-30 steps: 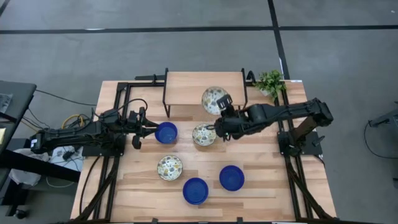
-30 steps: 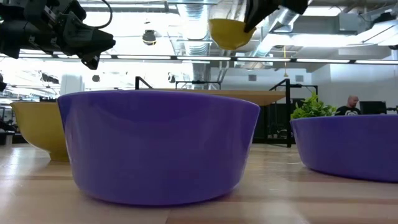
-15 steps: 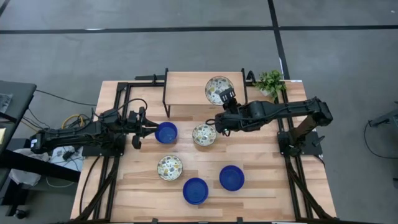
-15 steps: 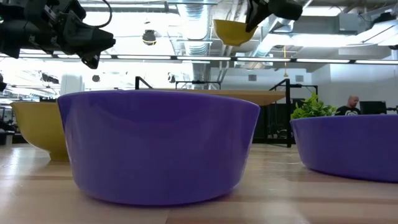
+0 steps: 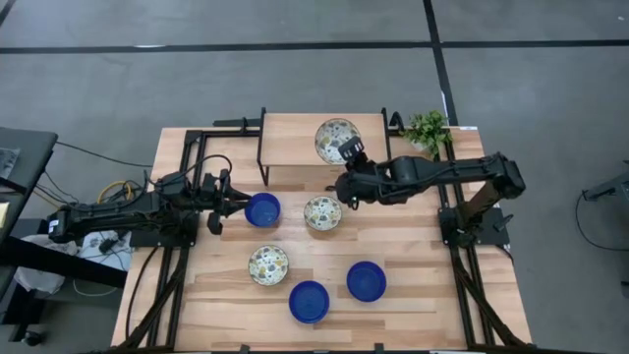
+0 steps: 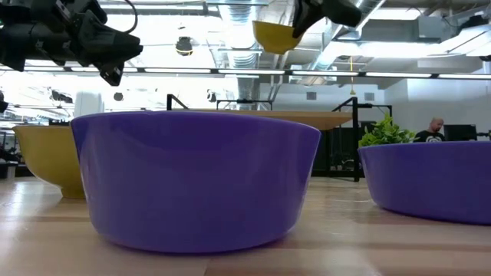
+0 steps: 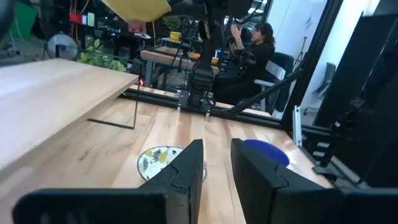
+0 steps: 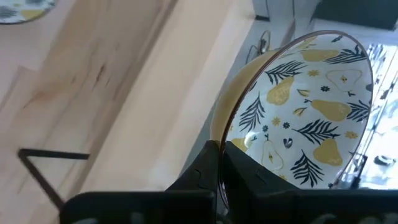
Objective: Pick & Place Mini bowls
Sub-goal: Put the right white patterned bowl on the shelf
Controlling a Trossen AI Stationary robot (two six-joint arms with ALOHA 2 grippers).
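Patterned bowl (image 5: 335, 142) in right hand (image 5: 346, 168)

I see the wooden table (image 5: 413, 285) carrying a raised shelf (image 5: 295, 138), three blue bowls (image 5: 262, 209) (image 5: 366, 280) (image 5: 309, 301), two patterned bowls (image 5: 322, 213) (image 5: 268, 264) — plus a small plant (image 5: 427, 130) at its corner.

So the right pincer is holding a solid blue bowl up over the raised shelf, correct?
Not blue. The right pincer holds a patterned bowl by its rim over the raised shelf; the right wrist view shows the pear-and-leaf print.
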